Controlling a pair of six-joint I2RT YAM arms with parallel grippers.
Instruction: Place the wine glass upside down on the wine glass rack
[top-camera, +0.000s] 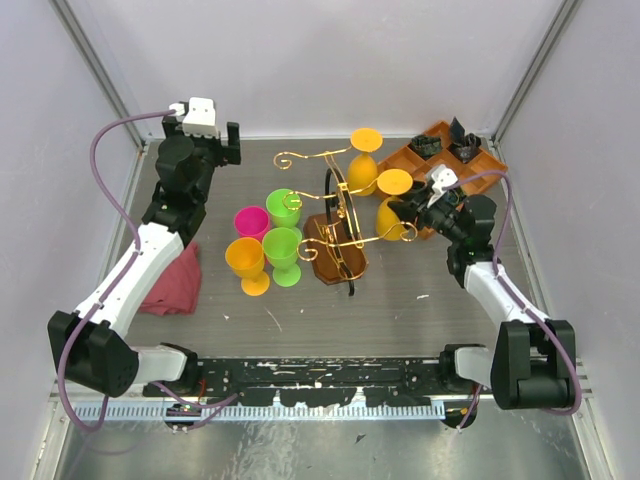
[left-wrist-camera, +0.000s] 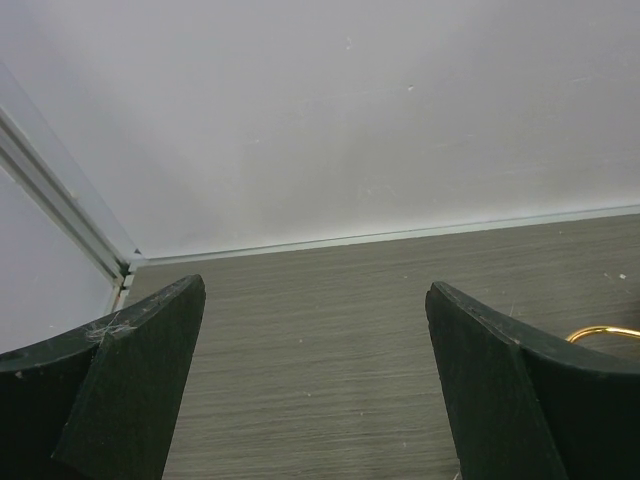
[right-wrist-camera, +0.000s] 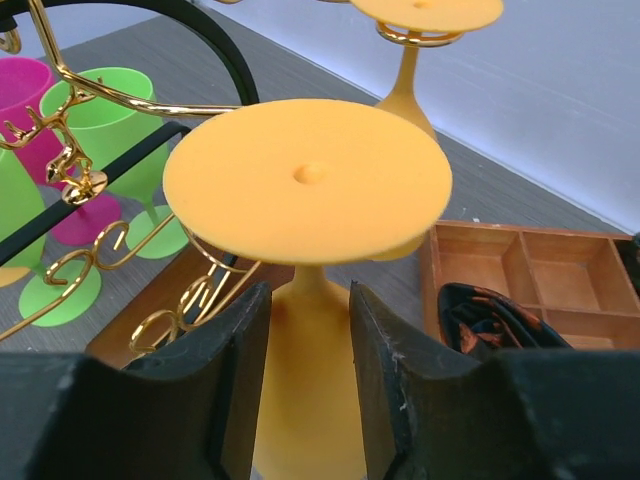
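The wine glass rack (top-camera: 345, 206) is gold wire on a dark-brown base (top-camera: 335, 264), mid-table. My right gripper (top-camera: 408, 214) is opening around the bowl of an orange wine glass (top-camera: 394, 182), upside down with its foot on top, at the rack's right scrolled arm. In the right wrist view the fingers (right-wrist-camera: 230, 350) flank the glass (right-wrist-camera: 308, 180) just below the stem, and the gold curls (right-wrist-camera: 205, 262) lie right beside the stem under the foot. A second orange glass (top-camera: 365, 142) hangs upside down at the back arm. My left gripper (top-camera: 230, 142) is open and empty at the back left (left-wrist-camera: 315, 300).
Two green glasses (top-camera: 283, 250), a magenta one (top-camera: 251, 221) and an orange one (top-camera: 246, 262) stand upright left of the rack. A red cloth (top-camera: 172, 282) lies at the left. An orange-brown compartment tray (top-camera: 470, 160) holds dark items at the back right. A black hoop (top-camera: 331, 190) stands by the rack.
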